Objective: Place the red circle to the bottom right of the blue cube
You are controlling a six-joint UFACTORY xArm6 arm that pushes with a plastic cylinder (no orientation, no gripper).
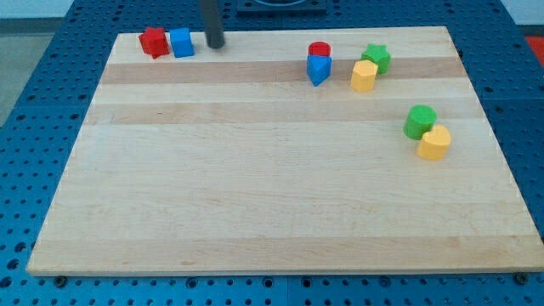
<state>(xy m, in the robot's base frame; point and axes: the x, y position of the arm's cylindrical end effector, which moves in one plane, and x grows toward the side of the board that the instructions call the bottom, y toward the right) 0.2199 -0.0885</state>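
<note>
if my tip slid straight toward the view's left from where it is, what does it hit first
Probably the blue cube: it sits just left of my tip, with the red block close to its far side. Depth alignment is hard to judge.

The worktop (pixel 272 204) carries eight blocks, all in its top half. At the view's top left the red star-like block (pixel 153 42) is close to the blue cube (pixel 181 42) on its right. My tip (pixel 216 44) stands just right of that cube, apart from it. Right of centre, the red circle (pixel 319 49) sits directly above the blue triangular block (pixel 319 70), touching it. Further right, the yellow block (pixel 364 76) lies below-left of the green star-like block (pixel 376 58). Near the right edge, the green round block (pixel 419 121) touches the yellow heart-like block (pixel 434 143) at its lower right.
</note>
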